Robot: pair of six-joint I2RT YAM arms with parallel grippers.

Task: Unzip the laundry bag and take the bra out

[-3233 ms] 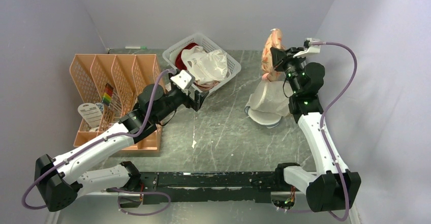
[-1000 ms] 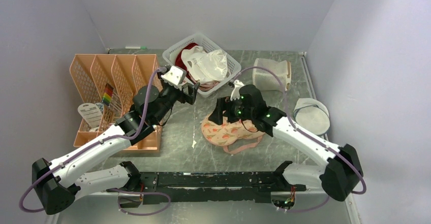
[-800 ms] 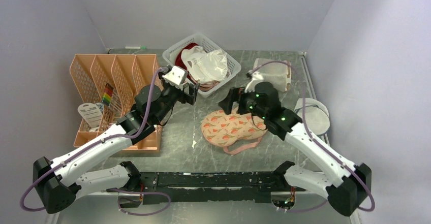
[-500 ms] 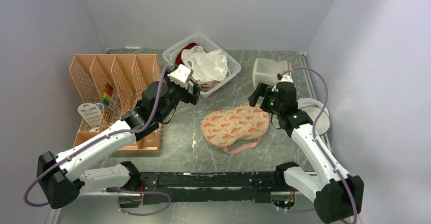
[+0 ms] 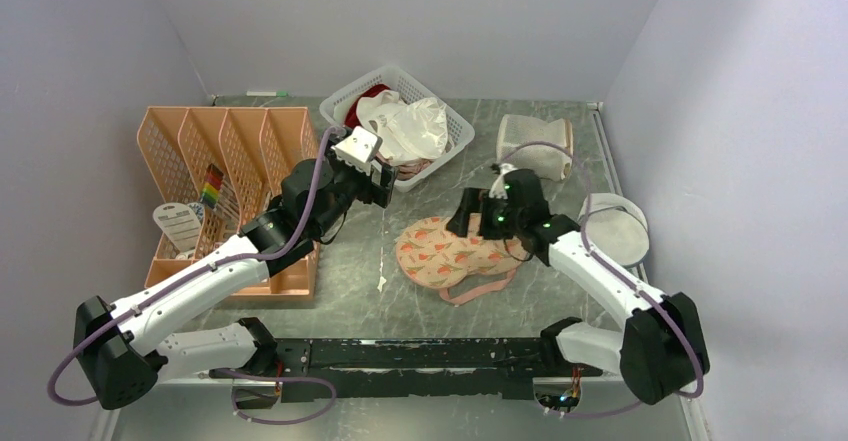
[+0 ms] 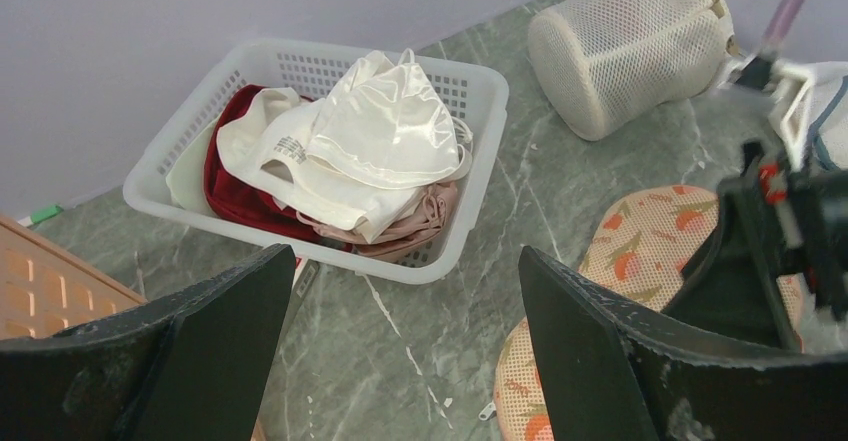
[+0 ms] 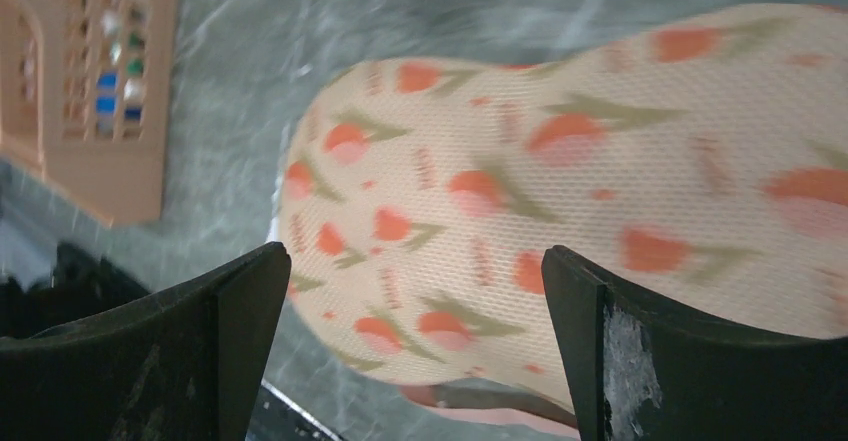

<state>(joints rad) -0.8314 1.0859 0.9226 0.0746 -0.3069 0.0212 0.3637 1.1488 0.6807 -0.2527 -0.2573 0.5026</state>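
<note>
At 9 o'clock on the bench [image 5: 420,291] the peach file rack [image 5: 225,161] is as it was. The left gripper [image 5: 384,183] has hardly shifted. It hovers just short of the white basket [image 5: 455,131] at 12 o'clock, its jaws spread wide with nothing between them.

The real change is in the middle. About three seconds ago the laundry bag [image 5: 445,256] hung in the air at the far right, held by the right arm above the white mesh cylinder [image 5: 535,146]. It now lies flat at the bench's centre, print side up, with its pink loop [image 5: 478,289] trailing toward 5 o'clock. It appears closed.

The right gripper [image 5: 466,225] let go and drew off toward 3 o'clock half a second ago. It has since come back and sits over the bag at about the bag's 2 o'clock. The wrist view shows its jaws spread above the printed fabric, pinching nothing. The mesh cylinder at 1 o'clock and the round mesh disc [image 5: 615,226] at 3 o'clock lie bare again.

The bra is not in view, and I judge it is still inside the closed case. Placing looks finished and unzipping not yet begun. The next step is probably finding the zipper pull, which I cannot pick out with certainty.
</note>
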